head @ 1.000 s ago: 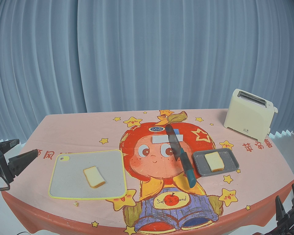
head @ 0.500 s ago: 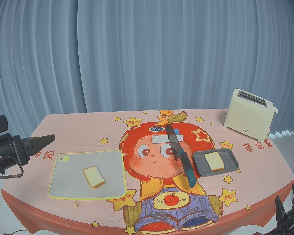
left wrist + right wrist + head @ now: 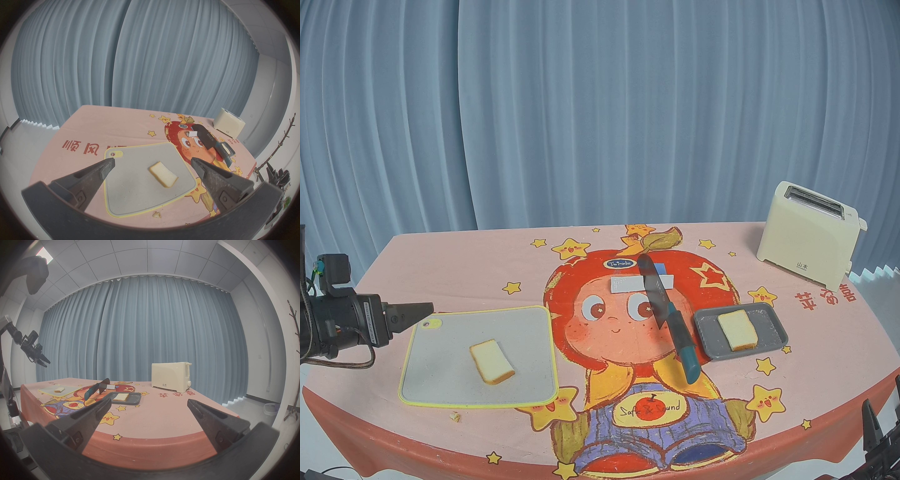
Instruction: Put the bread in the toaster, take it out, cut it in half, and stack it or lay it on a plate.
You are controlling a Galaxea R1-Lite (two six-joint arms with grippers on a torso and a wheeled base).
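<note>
Ahead of the left pincer, whose jaws stand apart with nothing between them, spreads the table under its cartoon cloth. Farthest from that pincer, at the far corner on the right pincer's side, stands the toaster, and its slot looks empty to us. The right pincer is likewise agape and holds nothing. It sits low off the table's near edge, well apart from everything.

Just below the left pincer's tips begins the cutting board, and well beyond it sits the grey plate. Between the two rests the knife, its blade propped on a small white block.

The near bread half lies mid-board and the far bread half is on the plate. We judge toasting and cutting done and one half plated, so the near half remains to be carried over. The knife crosses that route, so we would lift clear of it. A crumb sits just off the board.
</note>
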